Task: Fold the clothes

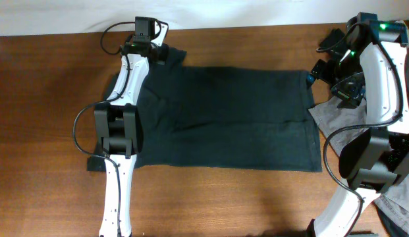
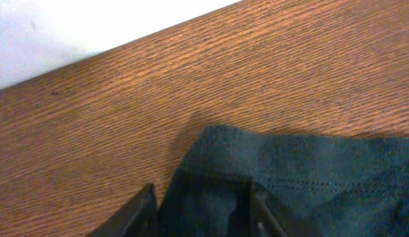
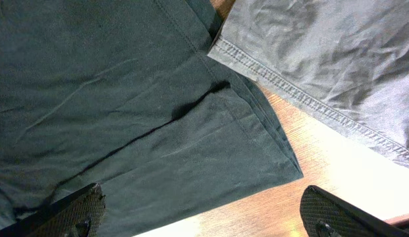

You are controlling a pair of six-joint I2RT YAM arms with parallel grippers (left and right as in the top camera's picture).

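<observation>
We count at least two dark garments – the clothes [image 1: 230,118] and one at the right edge – plus one light grey garment [image 1: 336,113], two arms and two grippers, all at one wooden table [image 1: 46,131]. The clothes lie spread mostly flat across the middle of the table between the arms, with a sleeve poking out at the far-left corner. Their right hem touches the grey garment, which lies at the table's right side under the right arm. The left arm stretches from the near edge along the clothes' left side, with its wrist tipped down at that far sleeve. The left gripper [image 2: 201,217] sits low there with its fingers [image 2: 141,210] apart, straddling the sleeve's hemmed corner. The cloth lies flat between them, not bunched, so we see no pinch. The right arm rises at the right edge and bends back over the hem. The right gripper [image 3: 207,220] hangs above the clothes' right corner, beside the grey hem. Its fingers [image 3: 79,210] are spread wide – nothing is between them but the cloth and table below.
</observation>
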